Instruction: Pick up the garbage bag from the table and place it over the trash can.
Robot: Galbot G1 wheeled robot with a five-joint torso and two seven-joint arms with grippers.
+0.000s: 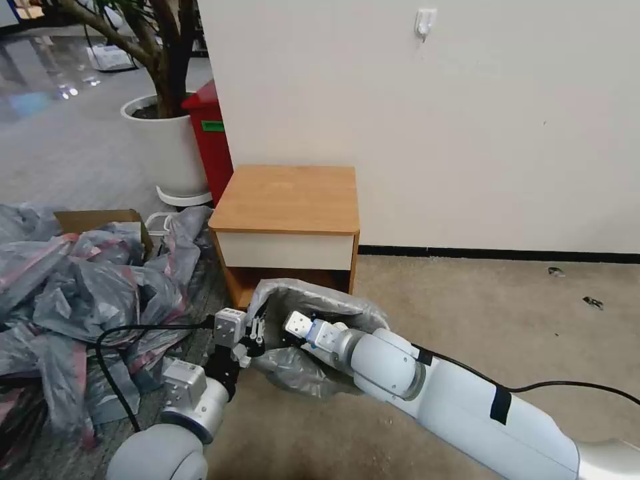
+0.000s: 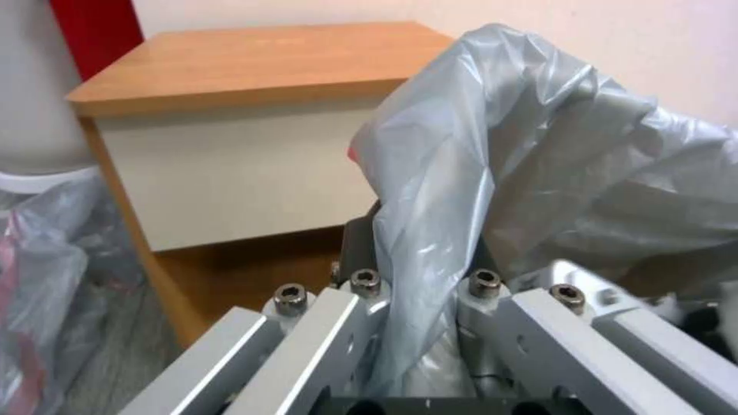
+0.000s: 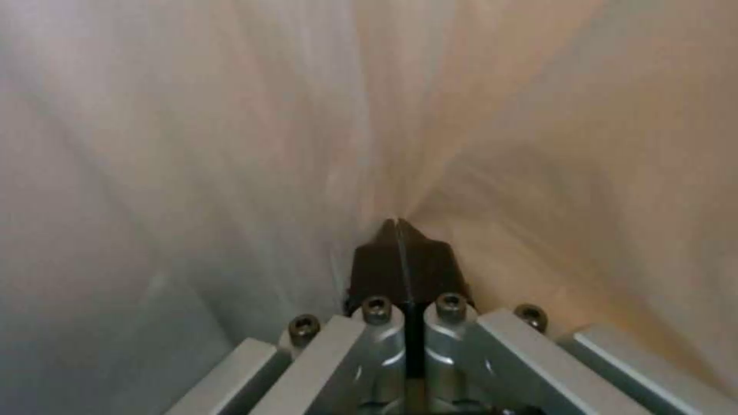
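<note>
While the left gripper [image 2: 419,300] grasps the garbage bag [image 1: 313,333] rim, the clenched right gripper [image 3: 400,253] presses inside it, before the table [image 1: 287,200].

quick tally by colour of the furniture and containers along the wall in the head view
orange-brown: 1, the table
red: 1, the bin
white: 1, the planter pot
grey: 1, the garbage bag held up in front of the table, with the left gripper at its edge and the right gripper inside it, jaws shut
total: 4
</note>
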